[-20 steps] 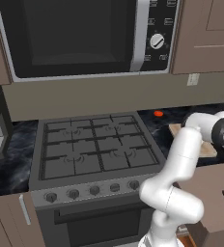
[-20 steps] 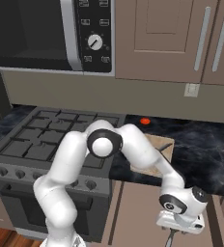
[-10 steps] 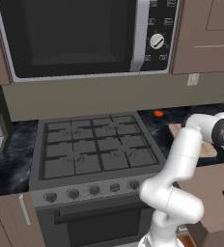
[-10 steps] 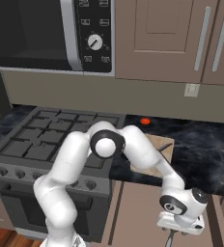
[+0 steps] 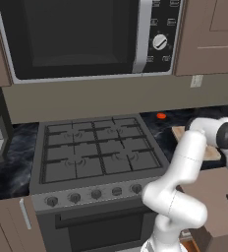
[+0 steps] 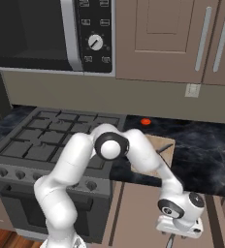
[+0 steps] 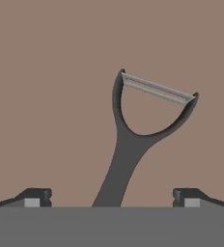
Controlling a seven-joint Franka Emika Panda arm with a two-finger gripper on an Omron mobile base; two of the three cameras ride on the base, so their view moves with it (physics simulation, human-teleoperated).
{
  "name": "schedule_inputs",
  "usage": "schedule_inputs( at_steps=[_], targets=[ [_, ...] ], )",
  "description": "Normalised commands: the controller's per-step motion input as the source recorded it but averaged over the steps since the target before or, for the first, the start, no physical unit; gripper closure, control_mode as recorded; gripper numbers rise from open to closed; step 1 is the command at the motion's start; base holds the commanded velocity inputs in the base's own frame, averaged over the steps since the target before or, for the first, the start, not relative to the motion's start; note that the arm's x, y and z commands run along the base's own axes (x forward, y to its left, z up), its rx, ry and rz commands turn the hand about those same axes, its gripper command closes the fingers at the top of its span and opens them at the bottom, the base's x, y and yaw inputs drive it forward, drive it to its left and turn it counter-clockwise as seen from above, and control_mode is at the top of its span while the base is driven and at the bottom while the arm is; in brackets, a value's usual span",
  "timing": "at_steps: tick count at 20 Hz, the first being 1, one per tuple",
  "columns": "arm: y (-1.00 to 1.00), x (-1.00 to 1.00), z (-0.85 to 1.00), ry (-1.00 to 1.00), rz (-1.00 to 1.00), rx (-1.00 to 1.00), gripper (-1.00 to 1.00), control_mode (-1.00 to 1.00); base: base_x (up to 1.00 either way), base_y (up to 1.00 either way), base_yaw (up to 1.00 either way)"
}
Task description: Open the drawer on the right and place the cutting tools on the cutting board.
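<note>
The drawer (image 6: pixel 136 213) stands pulled out to the right of the stove, a plain brown box (image 5: pixel 215 196). On its brown floor (image 7: pixel 51 96) lies one of the cutting tools, a thin dark grey peeler (image 7: pixel 131 143) with a Y-shaped head and a pale blade. My gripper (image 7: pixel 112 198) hangs straight over the peeler's handle, open, with one fingertip on each side and nothing between them. In the right base view the hand (image 6: pixel 181 216) is low inside the drawer. The tan cutting board (image 6: pixel 161 146) lies on the dark counter behind the drawer, partly hidden by my arm (image 5: pixel 212 152).
A gas stove (image 5: pixel 99 150) with black grates sits to the left, with a microwave (image 5: pixel 86 37) above it. A small red object (image 6: pixel 145 121) rests on the dark marble counter (image 6: pixel 206 145) near the wall. Brown wall cabinets (image 6: pixel 182 34) hang overhead.
</note>
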Motion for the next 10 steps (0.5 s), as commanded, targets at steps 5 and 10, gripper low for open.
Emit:
schedule_inputs(
  at_steps=[5, 10],
  targets=[
    [0.08, 0.00, -0.27, 0.00, 0.00, -0.05, -1.00, -1.00, 0.00, 0.00, 0.00],
    [0.02, 0.00, -0.04, 0.00, 0.00, 0.00, 1.00, -1.00, 0.00, 0.00, 0.00]
  ],
)
